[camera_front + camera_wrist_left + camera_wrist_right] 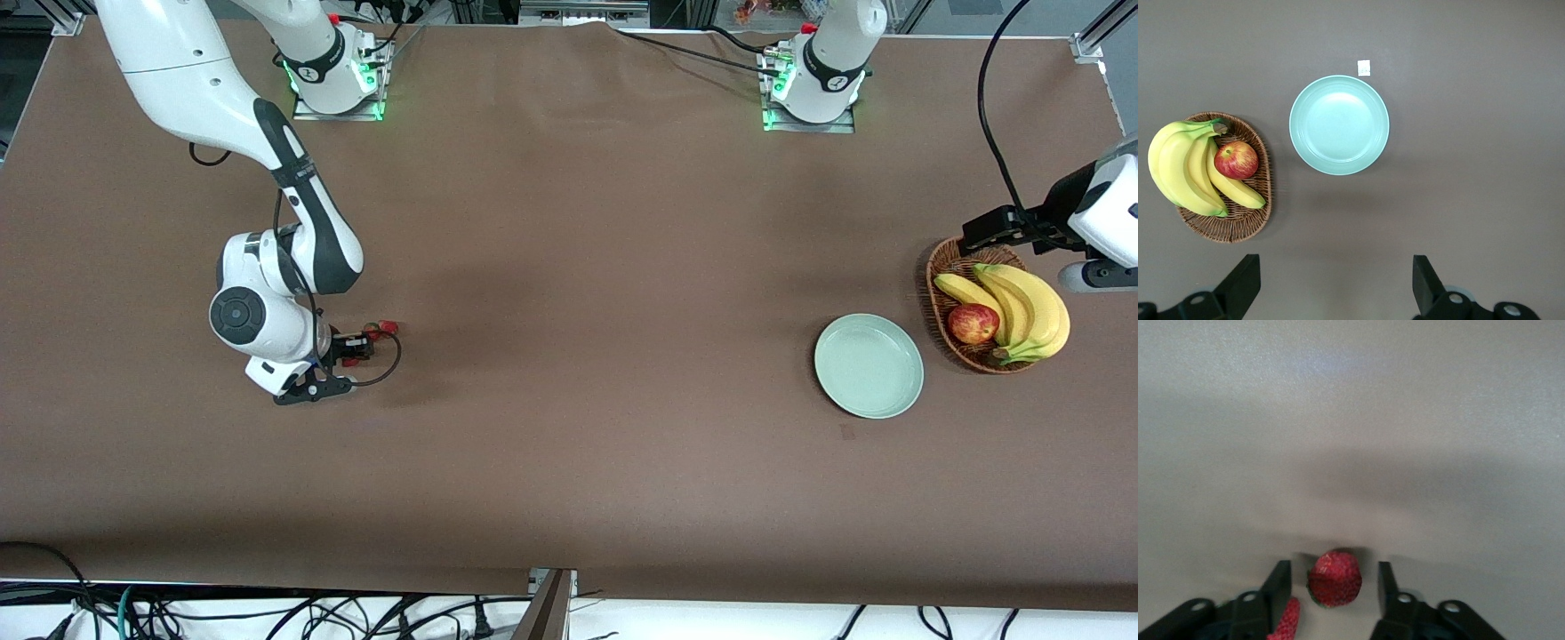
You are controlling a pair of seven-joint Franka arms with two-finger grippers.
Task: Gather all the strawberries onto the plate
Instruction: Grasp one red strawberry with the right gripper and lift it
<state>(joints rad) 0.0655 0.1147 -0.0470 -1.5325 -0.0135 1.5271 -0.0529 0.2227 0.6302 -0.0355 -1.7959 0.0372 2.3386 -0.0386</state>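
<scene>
Red strawberries [386, 329] are seen on the brown surface [569, 356] toward the right arm's end, right at the right end effector [360, 342], which is lowered to the surface there. In the right wrist view one strawberry [1335, 579] lies between the two black fingers [1278, 587], with a narrow gap visible on each side, so a firm grasp cannot be confirmed; a second red berry [1288, 621] is glimpsed just beside one finger. The pale mint-green plate [869, 365] lies well apart, toward the left arm's end, beside a wicker basket [956, 342] in which bananas [1022, 311] and an apple [973, 324] are held. The left end effector [1335, 293] is held released, fingers wide apart, above the plate and basket, where that arm waits.
</scene>
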